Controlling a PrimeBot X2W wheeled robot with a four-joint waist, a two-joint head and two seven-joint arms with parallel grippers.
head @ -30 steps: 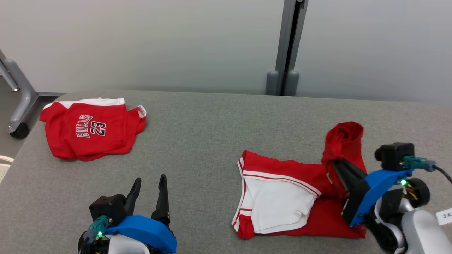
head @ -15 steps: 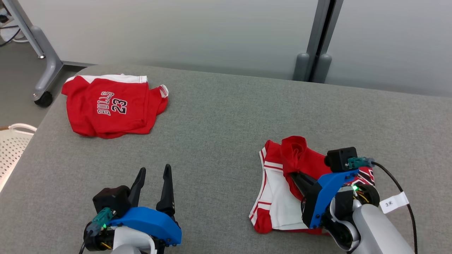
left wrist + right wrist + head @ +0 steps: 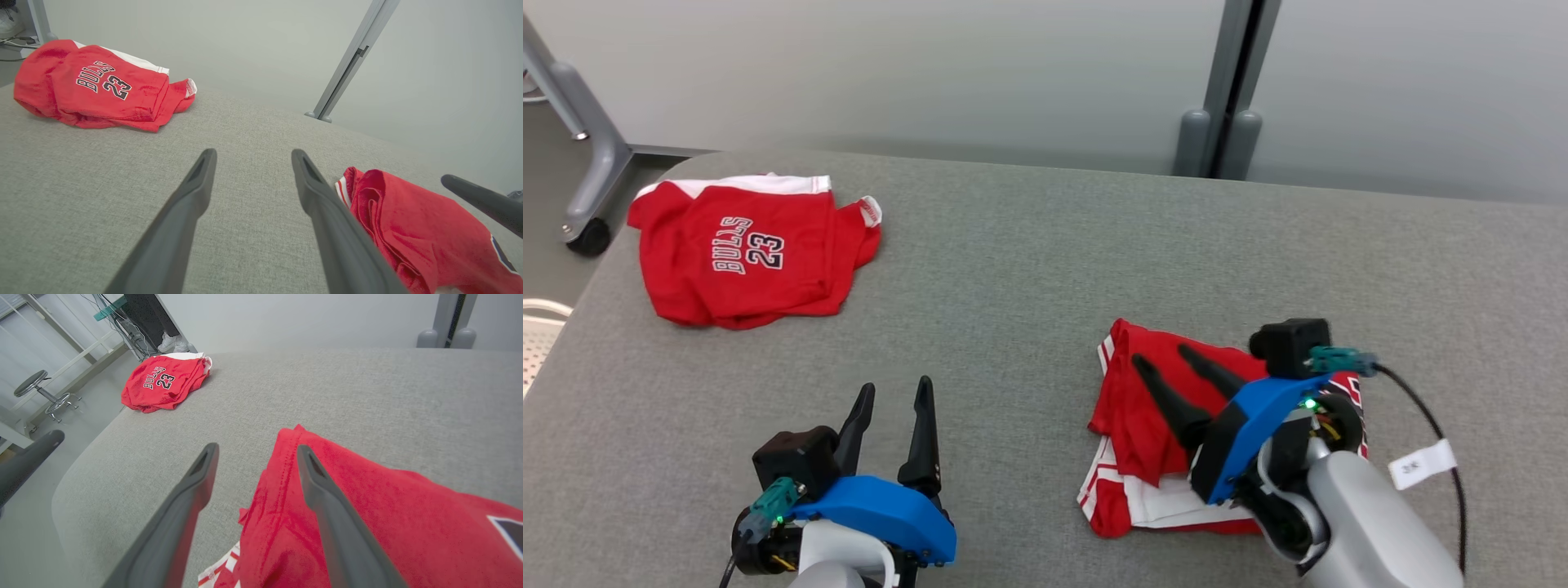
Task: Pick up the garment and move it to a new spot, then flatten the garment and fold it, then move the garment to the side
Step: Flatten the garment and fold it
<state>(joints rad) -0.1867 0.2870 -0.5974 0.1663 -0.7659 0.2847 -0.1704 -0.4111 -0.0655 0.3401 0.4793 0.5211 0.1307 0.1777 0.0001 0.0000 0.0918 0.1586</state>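
The right claw [image 3: 1161,355] and left claw [image 3: 895,384] gape wide, empty. Two red clothes lie apart: the garment [image 3: 1131,420] (beneath the right claw) and a jersey [image 3: 743,253].

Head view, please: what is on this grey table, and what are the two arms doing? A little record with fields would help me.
Surface: grey table
Near item: red garment with white trim, partly folded over, lying on the robot's right
Far item: Bulls 23 garment, folded, at the far left corner
Right arm: right pincer open above the red garment, holding nothing
Left arm: left pincer open over bare table, holding nothing
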